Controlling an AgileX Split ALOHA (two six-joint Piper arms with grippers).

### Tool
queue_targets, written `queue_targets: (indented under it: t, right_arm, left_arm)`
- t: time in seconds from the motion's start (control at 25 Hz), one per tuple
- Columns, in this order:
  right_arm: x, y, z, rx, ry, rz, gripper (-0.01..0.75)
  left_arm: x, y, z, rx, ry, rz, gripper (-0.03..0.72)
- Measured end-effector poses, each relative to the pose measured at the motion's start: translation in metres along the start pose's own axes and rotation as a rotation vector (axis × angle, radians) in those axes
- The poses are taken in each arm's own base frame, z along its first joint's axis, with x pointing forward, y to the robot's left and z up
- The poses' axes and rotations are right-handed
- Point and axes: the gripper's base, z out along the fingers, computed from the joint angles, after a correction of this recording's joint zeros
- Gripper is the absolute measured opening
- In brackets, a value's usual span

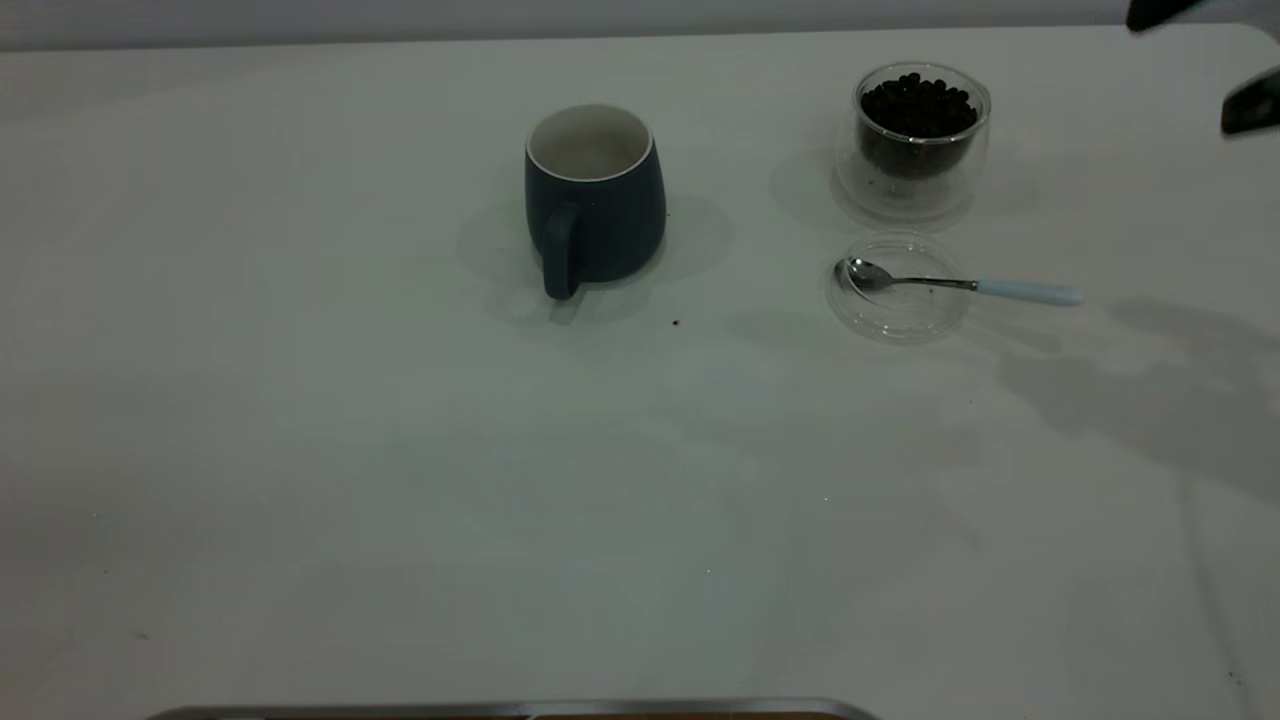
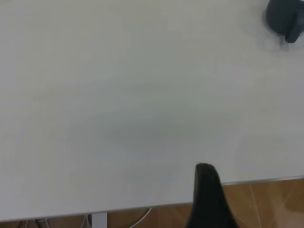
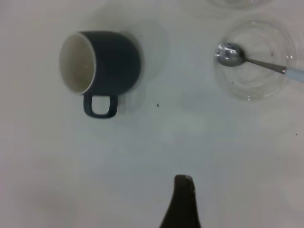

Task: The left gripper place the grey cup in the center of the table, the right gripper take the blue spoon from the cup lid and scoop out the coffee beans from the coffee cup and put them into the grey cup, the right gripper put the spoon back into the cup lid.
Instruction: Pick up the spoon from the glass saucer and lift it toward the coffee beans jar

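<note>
From the exterior view we see the grey cup point(image 1: 594, 200) standing upright near the middle of the table point(image 1: 300, 450), its handle turned toward the camera and its off-white inside empty. Well apart to its right stands the coffee cup point(image 1: 918, 135), heaped with coffee beans point(image 1: 917, 106). Just in front of it lies the cup lid point(image 1: 898, 290), with the bowl of the blue spoon point(image 1: 960, 283) resting in it and the pale handle reaching out over the rim to the right. Of the right gripper point(image 1: 1252, 103) we catch only dark parts at the upper right edge, but its jaws are spread. We judge the cup placement done and the spoon pickup to be the step in hand; the next move calls for the right arm to come down over the handle and pinch it where it clears the rim.

The left wrist view shows mostly bare table, the grey cup in the far corner, and one dark finger of the left gripper point(image 2: 209, 194) over the table's edge (parked, we judge; its jaws' state we cannot tell).

The right wrist view looks down on cup, lid and spoon together. It shows the spoon bowl lying off-centre in the lid, a single dark speck beside the cup, and one finger of the right gripper, well short of the spoon.
</note>
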Motion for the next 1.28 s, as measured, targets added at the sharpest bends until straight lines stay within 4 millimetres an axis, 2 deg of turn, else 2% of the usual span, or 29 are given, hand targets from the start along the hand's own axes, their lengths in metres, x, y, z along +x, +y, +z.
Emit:
queue_targets:
  t: [0.2,0.6,0.84,1.28]
  right_arm:
    - [0.001,-0.035,0.022,-0.041,-0.016,0.075,0.720]
    - [0.012,-0.079,0.077,-0.085,0.009,0.196,0.714]
    - [0.017,-0.095,0.099,-0.098,0.037,0.228,0.708]
    - [0.008,-0.114,0.128,-0.092,0.059,0.227,0.689]
  left_arm:
    - [0.000,0.000,0.000,0.000,0.000,0.000,0.555]
    - [0.000,0.000,0.000,0.000,0.000,0.001,0.555]
    - [0.000,0.000,0.000,0.000,0.000,0.002,0.555]
    - [0.000,0.000,0.000,0.000,0.000,0.003,0.555]
